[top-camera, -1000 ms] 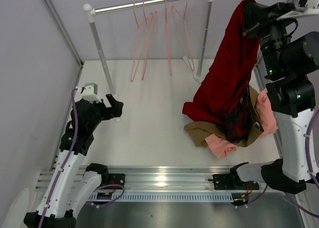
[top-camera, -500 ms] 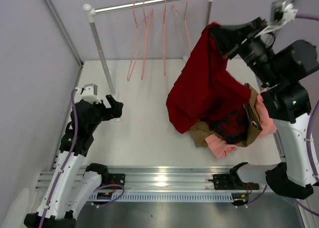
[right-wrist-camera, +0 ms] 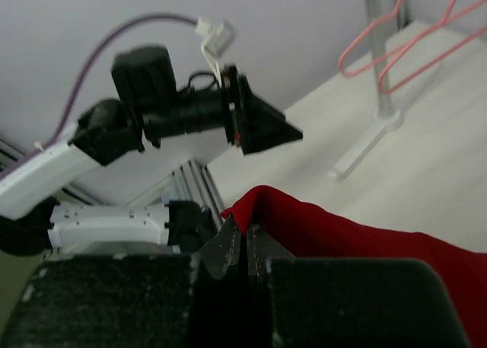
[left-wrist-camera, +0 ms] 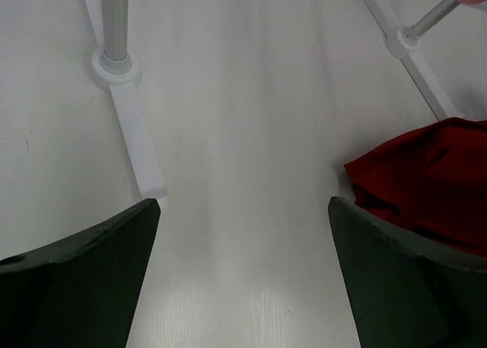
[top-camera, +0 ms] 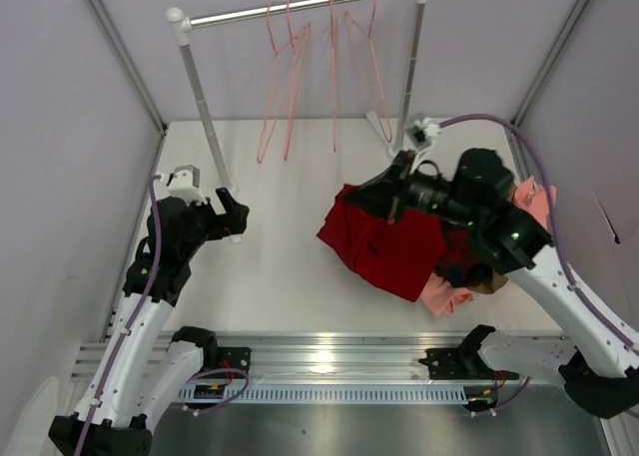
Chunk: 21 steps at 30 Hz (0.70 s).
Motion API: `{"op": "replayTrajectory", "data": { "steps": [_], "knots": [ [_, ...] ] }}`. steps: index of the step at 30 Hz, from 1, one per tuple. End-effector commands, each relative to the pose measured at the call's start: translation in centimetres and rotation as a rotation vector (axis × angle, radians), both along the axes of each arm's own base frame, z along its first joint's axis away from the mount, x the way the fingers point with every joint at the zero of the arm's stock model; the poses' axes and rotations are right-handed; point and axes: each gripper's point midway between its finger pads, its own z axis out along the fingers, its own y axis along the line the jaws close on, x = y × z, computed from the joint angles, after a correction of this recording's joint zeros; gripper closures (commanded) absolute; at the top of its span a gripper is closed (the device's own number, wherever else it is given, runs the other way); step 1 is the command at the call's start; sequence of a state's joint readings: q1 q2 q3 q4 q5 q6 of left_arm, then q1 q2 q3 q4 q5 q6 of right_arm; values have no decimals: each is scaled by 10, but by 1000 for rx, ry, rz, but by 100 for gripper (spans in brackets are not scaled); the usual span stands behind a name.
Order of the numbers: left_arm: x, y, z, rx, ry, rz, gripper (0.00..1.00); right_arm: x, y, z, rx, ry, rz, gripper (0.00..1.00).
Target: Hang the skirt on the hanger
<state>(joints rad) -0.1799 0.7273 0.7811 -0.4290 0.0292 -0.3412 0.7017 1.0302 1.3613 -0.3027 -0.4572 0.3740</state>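
Top external: right gripper [top-camera: 349, 191] clenched on a top edge fold of the deep-red skirt [top-camera: 387, 248]. Skirt is bunched mid-table [top-camera: 290, 276], its right side against the clothes pile [top-camera: 447, 294]. Left gripper [top-camera: 236, 217] released, jaws wide, by the rack post [top-camera: 205, 117], well apart from the skirt. Pink wire hangers [top-camera: 290, 87] hang on the rail [top-camera: 300, 7].
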Motion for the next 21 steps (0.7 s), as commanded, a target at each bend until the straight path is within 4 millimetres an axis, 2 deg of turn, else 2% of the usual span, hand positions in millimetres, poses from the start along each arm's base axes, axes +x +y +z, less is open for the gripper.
{"op": "replayTrajectory", "data": {
  "steps": [1,3,4,5,7,8,10,11,12,13,14,15,16,17,18,19,20,21],
  "knots": [
    [4,1,9,-23,-32,19,1,-7,33,-47,-104,68,69,100],
    [3,3,7,-22,-26,28,1,-14,52,-72,-149,92,118,100],
    [3,3,8,-22,-28,31,1,-14,59,-81,-169,100,123,100],
    [3,4,7,-20,-26,37,1,-10,72,-99,-210,114,141,100],
    [2,4,7,-21,-22,38,1,-17,90,-117,-252,123,194,100],
    [3,10,6,-9,-21,67,1,-15,102,-137,-292,145,215,100],
    [3,13,5,-4,-18,86,1,-19,118,-153,-333,139,255,100],
    [2,15,3,-3,-9,98,1,-16,129,-179,-389,171,266,100],
    [3,19,2,4,-4,123,1,-17,132,-192,-436,184,280,100],
    [2,22,0,7,7,137,1,-15,138,-193,-453,184,284,100],
    [2,23,-3,8,20,151,1,-10,144,-215,-511,223,274,88],
    [2,26,-4,12,24,166,1,-8,145,-221,-542,236,270,73],
    [1,27,-7,18,40,172,1,-9,141,-223,-582,256,269,49],
    [2,28,-8,20,45,177,1,-9,139,-226,-606,265,264,36],
    [2,28,-8,22,48,178,1,-4,134,-224,-619,256,228,27],
    [2,28,-8,21,47,175,1,-4,128,-222,-631,254,210,3],
    [2,27,-8,22,47,168,1,-2,122,-218,-631,248,188,0],
    [2,25,-8,21,45,160,1,0,112,-199,-602,227,157,1]
  ]
}}
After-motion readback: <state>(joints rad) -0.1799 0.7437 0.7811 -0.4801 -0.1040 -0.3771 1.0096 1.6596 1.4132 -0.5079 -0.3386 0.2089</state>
